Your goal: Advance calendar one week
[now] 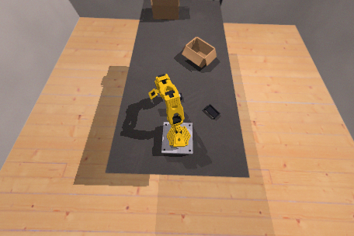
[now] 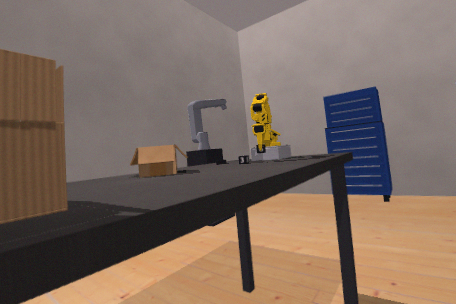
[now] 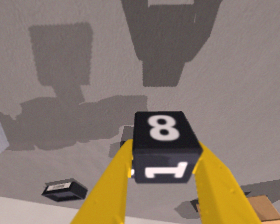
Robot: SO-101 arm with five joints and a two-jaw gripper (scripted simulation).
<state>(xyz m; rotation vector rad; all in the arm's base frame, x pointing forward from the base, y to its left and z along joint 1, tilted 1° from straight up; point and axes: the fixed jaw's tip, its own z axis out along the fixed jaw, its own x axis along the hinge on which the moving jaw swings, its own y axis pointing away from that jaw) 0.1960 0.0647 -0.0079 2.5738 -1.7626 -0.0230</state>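
Note:
The gripper (image 2: 260, 145) (image 3: 164, 162) is shut on a black cube (image 2: 260, 149) (image 3: 163, 137). In the wrist view it shows a white 8 on one face and a 1 lying sideways on the face below. The arm hides this cube in the top view. The other black cube (image 1: 181, 97) (image 2: 243, 160) stands on the table beside the arm, with a white digit too small to read; in the wrist view the held cube hides most of it. The small black tray (image 1: 211, 111) (image 3: 66, 194) lies to the arm's right in the top view, with no cube in it.
An open cardboard box (image 1: 199, 53) (image 2: 157, 161) stands farther up the table, and a taller one (image 1: 165, 6) (image 2: 32, 137) stands at the far end. The arm's base plate (image 1: 166, 148) is near the table's near edge. A grey arm (image 2: 195, 119) stands behind the table.

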